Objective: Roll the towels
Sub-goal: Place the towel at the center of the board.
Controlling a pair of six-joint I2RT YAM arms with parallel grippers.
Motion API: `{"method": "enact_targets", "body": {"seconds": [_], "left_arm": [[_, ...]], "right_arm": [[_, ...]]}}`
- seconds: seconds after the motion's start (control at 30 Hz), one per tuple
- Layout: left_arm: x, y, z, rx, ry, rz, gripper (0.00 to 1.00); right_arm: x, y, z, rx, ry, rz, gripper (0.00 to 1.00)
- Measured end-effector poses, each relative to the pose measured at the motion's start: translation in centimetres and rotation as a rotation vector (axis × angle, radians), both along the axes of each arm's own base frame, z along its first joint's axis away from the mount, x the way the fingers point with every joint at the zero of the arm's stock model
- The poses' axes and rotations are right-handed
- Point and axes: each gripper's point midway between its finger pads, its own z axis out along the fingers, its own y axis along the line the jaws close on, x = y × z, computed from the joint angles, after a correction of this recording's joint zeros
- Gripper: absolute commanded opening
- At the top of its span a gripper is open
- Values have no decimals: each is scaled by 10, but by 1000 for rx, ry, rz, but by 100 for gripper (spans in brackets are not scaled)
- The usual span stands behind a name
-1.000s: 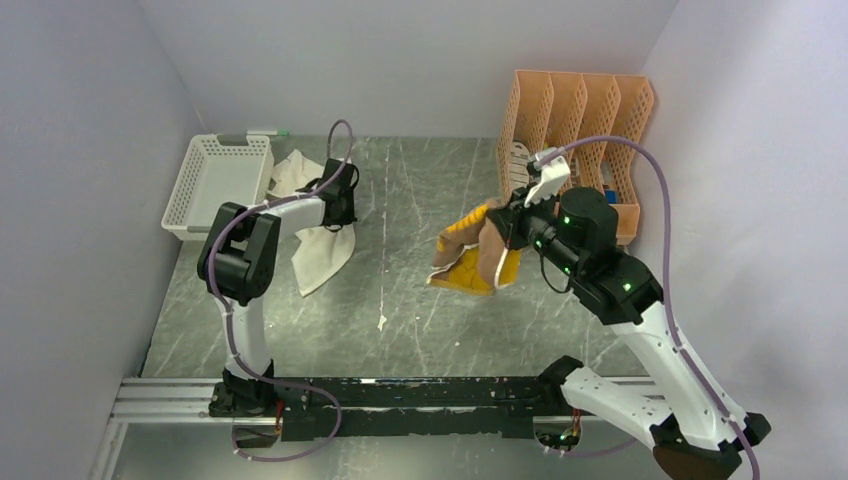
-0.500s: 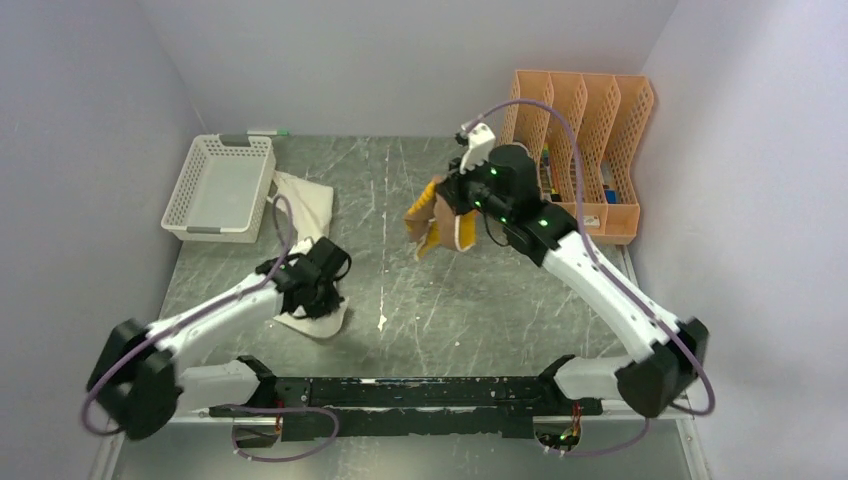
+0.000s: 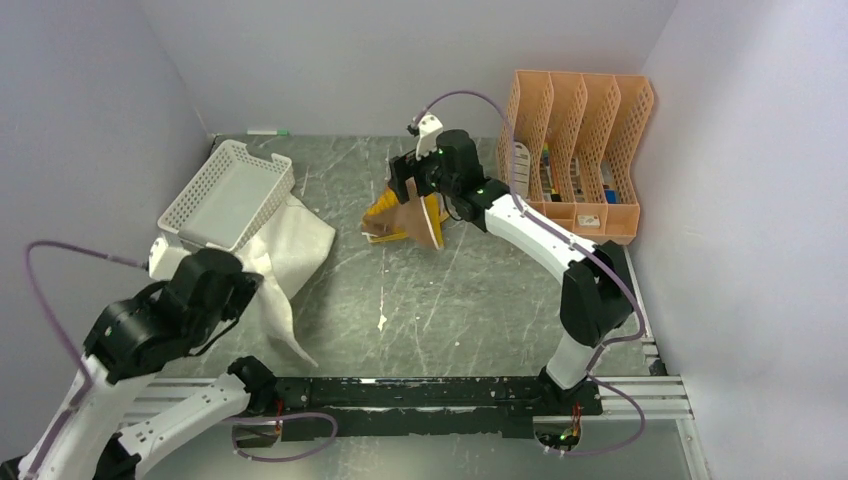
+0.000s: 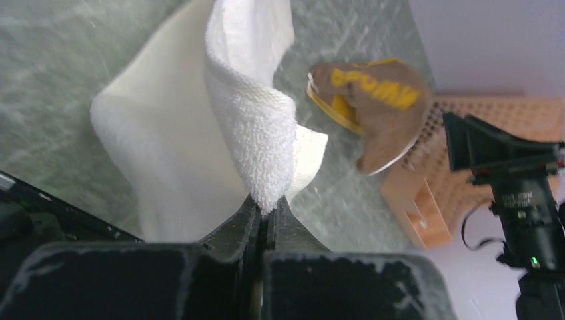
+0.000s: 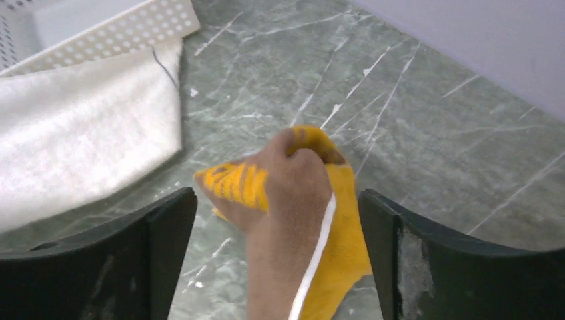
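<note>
Two arms work over a grey-green, marble-patterned table (image 3: 470, 300) closed in by pale lilac walls (image 3: 400, 60). A white perforated basket (image 3: 228, 195) sits skewed at the far left and an orange slotted rack (image 3: 585, 130) stands at the far right.

The overhead view alone shows the whole layout. The cream towel (image 3: 295, 245) stretches from the basket's near edge toward the left arm, and the yellow-brown towel (image 3: 405, 215) lies bunched near the table's middle, under the right arm's tip. The left wrist view alone shows the grip: the left gripper (image 4: 266, 210) is pinched tight on a twisted fold of the cream towel, which is lifted at that end and trails to the table. The right wrist view shows the right gripper (image 5: 276, 207) spread wide, its fingers (image 5: 160, 247) standing either side of the yellow-brown towel without touching it. Whether that towel rests fully on the table cannot be told.
</note>
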Motion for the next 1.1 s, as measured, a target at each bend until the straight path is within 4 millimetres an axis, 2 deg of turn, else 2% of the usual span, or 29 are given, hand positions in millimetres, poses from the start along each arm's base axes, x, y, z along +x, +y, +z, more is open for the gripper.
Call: {"method": "enact_targets", "body": {"seconds": [0.1, 0.13, 0.2, 0.27, 0.37, 0.47, 0.53, 0.63, 0.73, 0.8, 0.87, 0.97, 1.1], "left_arm": [[19, 5, 8, 121, 28, 51, 7], [27, 3, 9, 162, 43, 59, 15], [44, -2, 10, 237, 72, 70, 54], [54, -5, 6, 293, 97, 73, 99], [66, -2, -2, 347, 126, 114, 99], [73, 8, -5, 390, 144, 165, 99], [78, 13, -8, 419, 162, 195, 99], [93, 22, -10, 475, 195, 217, 99], [125, 49, -21, 499, 258, 232, 96], [152, 78, -36, 495, 321, 245, 95], [177, 95, -56, 521, 382, 209, 92], [214, 92, -88, 560, 448, 68, 86], [266, 82, -123, 604, 499, -96, 84]], "right_arm": [[4, 5, -8, -11, -8, 18, 100], [4, 8, -10, -6, -17, 27, 100], [3, 11, -14, 3, -25, 35, 100], [1, 18, -16, 19, -30, 54, 100], [3, 41, -16, 58, -38, 113, 100], [8, 83, -21, 87, -45, 191, 100], [8, 110, -34, 107, -28, 237, 92], [-1, 139, -72, 114, 39, 294, 83], [-12, 160, -120, 98, 132, 331, 82], [-17, 170, -147, 82, 176, 347, 78], [-25, 178, -167, 66, 208, 361, 71], [-41, 186, -183, 48, 242, 389, 59], [-70, 197, -192, 25, 251, 437, 33]]}}
